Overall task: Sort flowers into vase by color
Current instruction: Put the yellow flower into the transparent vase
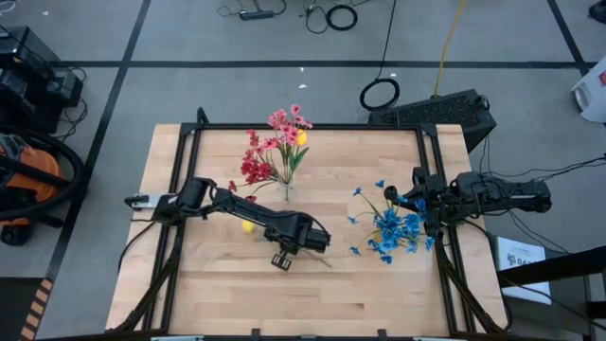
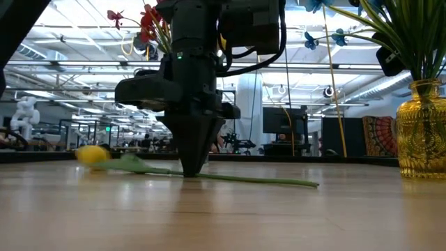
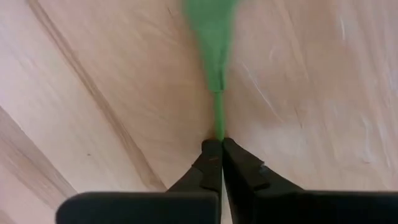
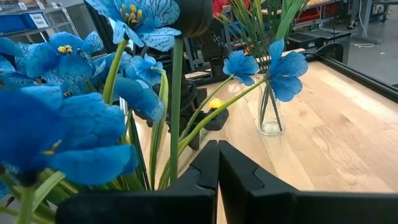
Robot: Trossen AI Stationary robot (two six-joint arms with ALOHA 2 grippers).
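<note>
- Left gripper [image 2: 191, 171] is down at mid-table, jaws pinched on the yellow flower's stem [image 2: 237, 179].
- The stem lies flat, running crosswise through the jaws; yellow bud [image 2: 91, 155] off to one side.
- Right gripper [image 4: 217, 149], pressed together and empty, waits by the blue flowers [image 1: 393, 227].

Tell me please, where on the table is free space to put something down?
Free: the near strip in front of the left hand, and the far right corner behind the blue flowers. Crowded: around the clear vase and the yellow flower.
</note>
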